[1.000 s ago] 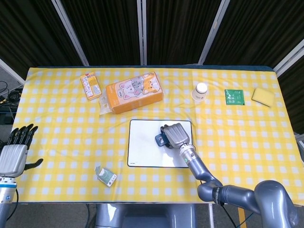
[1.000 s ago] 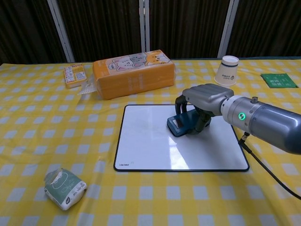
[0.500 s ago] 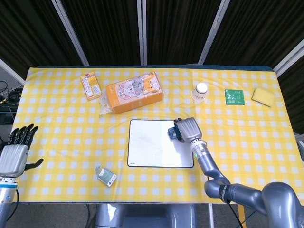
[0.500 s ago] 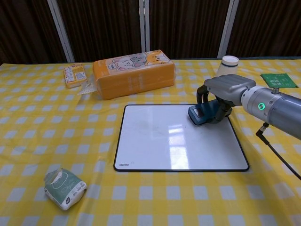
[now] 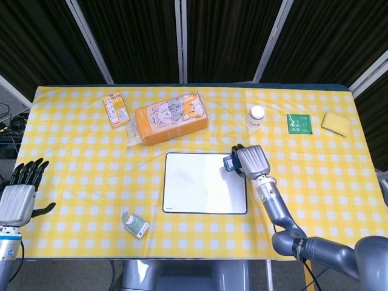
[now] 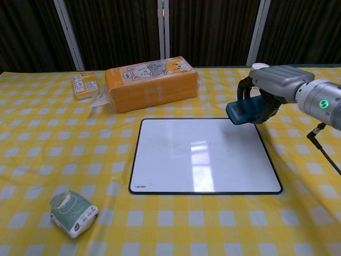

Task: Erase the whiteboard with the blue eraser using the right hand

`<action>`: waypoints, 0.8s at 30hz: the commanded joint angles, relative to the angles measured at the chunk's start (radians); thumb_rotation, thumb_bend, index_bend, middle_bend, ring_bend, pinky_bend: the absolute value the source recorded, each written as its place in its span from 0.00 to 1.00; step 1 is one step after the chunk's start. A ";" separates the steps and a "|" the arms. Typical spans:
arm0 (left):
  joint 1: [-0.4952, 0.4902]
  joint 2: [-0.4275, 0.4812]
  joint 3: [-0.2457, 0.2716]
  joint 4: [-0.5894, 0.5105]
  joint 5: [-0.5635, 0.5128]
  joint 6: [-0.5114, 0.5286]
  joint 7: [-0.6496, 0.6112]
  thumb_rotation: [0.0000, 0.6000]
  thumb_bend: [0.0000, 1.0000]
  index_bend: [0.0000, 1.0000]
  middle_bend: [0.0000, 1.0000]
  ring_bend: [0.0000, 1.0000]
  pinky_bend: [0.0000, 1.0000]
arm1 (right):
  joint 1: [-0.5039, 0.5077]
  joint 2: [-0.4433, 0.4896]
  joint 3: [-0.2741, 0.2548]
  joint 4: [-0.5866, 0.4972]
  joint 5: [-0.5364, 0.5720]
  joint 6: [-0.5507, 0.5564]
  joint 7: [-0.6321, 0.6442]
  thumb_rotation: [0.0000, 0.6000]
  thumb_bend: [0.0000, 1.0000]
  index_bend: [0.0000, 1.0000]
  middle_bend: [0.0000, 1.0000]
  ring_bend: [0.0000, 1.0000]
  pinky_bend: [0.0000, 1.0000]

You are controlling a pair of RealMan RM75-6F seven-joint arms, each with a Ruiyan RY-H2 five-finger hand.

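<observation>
Blue plastic shows between the fingers of my right hand (image 6: 266, 96), which is curled around the blue eraser (image 6: 246, 111) and grips it from above. I judge the overhand grip is there so the pad faces down and can be pressed flat to the board. The eraser sits at the far right corner of the whiteboard (image 6: 202, 154), overhanging its top edge; from the chest view it looks lifted a little off the surface, though I cannot tell for sure whether it touches. In the head view the same hand (image 5: 251, 160) is just beside the board's upper right corner, with the eraser (image 5: 230, 163) poking out toward the board's middle.

The eraser's long axis runs roughly across the table, left to right, tilted slightly so its free end points toward my left side and a bit toward me. The board looks white with only glare on it; I see no clear marks left, so I judge the wiping is close to done.

My left hand (image 5: 18, 197) hangs off the near left edge of the table, fingers spread, holding nothing, well apart from the work.
</observation>
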 commanded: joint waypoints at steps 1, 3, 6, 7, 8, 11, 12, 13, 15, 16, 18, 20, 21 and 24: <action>0.001 0.001 0.001 -0.001 0.001 0.001 -0.001 1.00 0.11 0.00 0.00 0.00 0.00 | -0.018 0.034 -0.018 -0.036 -0.012 0.015 -0.023 1.00 0.54 0.86 0.74 0.75 0.77; 0.002 0.002 0.001 0.000 0.000 0.000 -0.003 1.00 0.11 0.00 0.00 0.00 0.00 | -0.031 0.057 -0.029 -0.063 -0.020 0.031 -0.040 1.00 0.54 0.86 0.74 0.75 0.77; 0.003 0.004 0.003 -0.002 0.004 0.004 -0.005 1.00 0.11 0.00 0.00 0.00 0.00 | -0.073 0.094 -0.045 -0.109 -0.029 0.064 -0.019 1.00 0.54 0.86 0.74 0.75 0.76; 0.004 0.004 0.003 -0.003 0.006 0.005 -0.005 1.00 0.11 0.00 0.00 0.00 0.00 | -0.085 0.103 -0.050 -0.118 -0.035 0.075 -0.007 1.00 0.54 0.86 0.74 0.75 0.76; 0.004 0.005 0.004 -0.004 0.007 0.007 -0.005 1.00 0.11 0.00 0.00 0.00 0.00 | -0.095 0.110 -0.054 -0.123 -0.043 0.084 0.003 1.00 0.54 0.86 0.73 0.75 0.75; 0.005 0.006 0.005 -0.008 0.012 0.010 -0.004 1.00 0.11 0.00 0.00 0.00 0.00 | -0.127 0.126 -0.067 -0.130 -0.058 0.107 0.037 1.00 0.54 0.86 0.72 0.74 0.74; 0.006 0.006 0.007 -0.010 0.017 0.011 -0.004 1.00 0.11 0.00 0.00 0.00 0.00 | -0.145 0.135 -0.075 -0.130 -0.058 0.115 0.055 1.00 0.54 0.86 0.72 0.74 0.73; 0.006 0.007 0.008 -0.012 0.019 0.012 -0.004 1.00 0.11 0.00 0.00 0.00 0.00 | -0.154 0.140 -0.081 -0.131 -0.067 0.119 0.067 1.00 0.53 0.86 0.71 0.73 0.73; 0.006 0.007 0.010 -0.015 0.023 0.014 -0.002 1.00 0.11 0.00 0.00 0.00 0.00 | -0.171 0.151 -0.092 -0.130 -0.076 0.121 0.088 1.00 0.52 0.85 0.70 0.72 0.71; 0.006 0.007 0.011 -0.017 0.026 0.014 -0.001 1.00 0.11 0.00 0.00 0.00 0.00 | -0.179 0.155 -0.097 -0.130 -0.078 0.121 0.095 1.00 0.51 0.85 0.69 0.71 0.70; 0.006 0.007 0.012 -0.020 0.030 0.015 0.000 1.00 0.11 0.00 0.00 0.00 0.00 | -0.190 0.160 -0.103 -0.129 -0.083 0.120 0.109 1.00 0.49 0.84 0.68 0.70 0.68; 0.006 0.007 0.013 -0.023 0.033 0.017 0.002 1.00 0.11 0.00 0.00 0.00 0.00 | -0.201 0.163 -0.109 -0.128 -0.089 0.120 0.124 1.00 0.46 0.81 0.65 0.66 0.62; 0.006 0.007 0.014 -0.024 0.034 0.018 0.003 1.00 0.11 0.00 0.00 0.00 0.00 | -0.206 0.165 -0.113 -0.126 -0.093 0.120 0.131 1.00 0.44 0.80 0.63 0.64 0.59; 0.007 0.008 0.015 -0.027 0.038 0.020 0.006 1.00 0.11 0.00 0.00 0.00 0.00 | -0.220 0.168 -0.127 -0.122 -0.102 0.111 0.142 1.00 0.37 0.69 0.51 0.52 0.43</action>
